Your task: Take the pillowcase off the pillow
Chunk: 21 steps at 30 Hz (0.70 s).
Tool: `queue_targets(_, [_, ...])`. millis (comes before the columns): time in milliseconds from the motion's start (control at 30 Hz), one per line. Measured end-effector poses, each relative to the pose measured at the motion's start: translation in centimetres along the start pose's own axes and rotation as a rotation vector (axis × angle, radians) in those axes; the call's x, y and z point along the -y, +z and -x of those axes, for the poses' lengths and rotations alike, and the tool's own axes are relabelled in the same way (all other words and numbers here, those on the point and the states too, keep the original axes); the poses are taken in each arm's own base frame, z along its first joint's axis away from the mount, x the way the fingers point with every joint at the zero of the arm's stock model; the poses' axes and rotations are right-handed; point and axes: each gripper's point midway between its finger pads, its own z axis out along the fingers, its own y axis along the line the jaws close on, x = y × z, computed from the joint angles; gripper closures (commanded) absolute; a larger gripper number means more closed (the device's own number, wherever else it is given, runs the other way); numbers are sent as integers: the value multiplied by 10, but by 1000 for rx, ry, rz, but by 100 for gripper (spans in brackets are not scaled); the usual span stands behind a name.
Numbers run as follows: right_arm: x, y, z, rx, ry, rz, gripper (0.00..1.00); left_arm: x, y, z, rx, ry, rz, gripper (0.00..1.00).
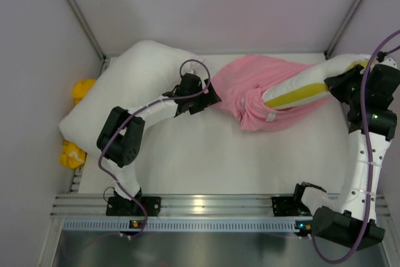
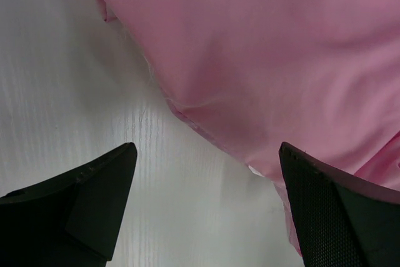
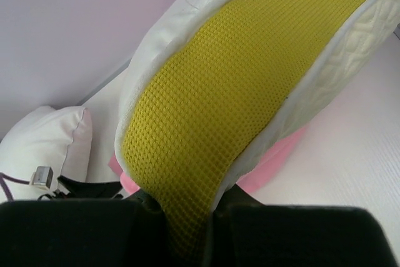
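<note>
The pink pillowcase (image 1: 250, 92) lies bunched at the back middle of the table, with its small white label (image 1: 270, 117) at the front. The pillow (image 1: 300, 89), white with a yellow band, sticks out of it to the right. My right gripper (image 1: 340, 85) is shut on the pillow's yellow-banded end (image 3: 237, 92) and holds it off the table. My left gripper (image 1: 212, 98) is open and empty just left of the pillowcase (image 2: 281, 60); its right finger (image 2: 337, 211) is next to the pink edge and bare table shows between the fingers.
A plain white pillow (image 1: 125, 85) lies at the back left under my left arm, and also shows in the right wrist view (image 3: 44, 142). Yellow cloth (image 1: 78, 89) sits beyond the table's left edge. Walls close in at the back and sides.
</note>
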Motion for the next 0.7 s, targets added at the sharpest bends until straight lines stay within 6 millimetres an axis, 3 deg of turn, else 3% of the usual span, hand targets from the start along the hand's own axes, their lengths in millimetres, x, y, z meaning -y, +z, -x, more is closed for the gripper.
queue_targets(367, [-7,-10,1,15,-7,31,100,-25,60,22,25,-136,29,1])
queue_targets(467, [-8,-11,1,17,-8,34,100,-20,71,35,48,-142,10,1])
queue_targets(533, [-8,-11,1,17,-8,34,100,-16,74,39,61,-139,-5,8])
queue_targets(567, [-7,-11,0,16,-8,34,100,-14,75,41,67,-139,-12,12])
queue_targets(667, [-7,-11,0,16,-8,35,100,-10,76,42,79,-142,-35,45])
queue_targets(700, [-7,-11,0,16,-7,35,100,-8,77,43,85,-139,-49,85])
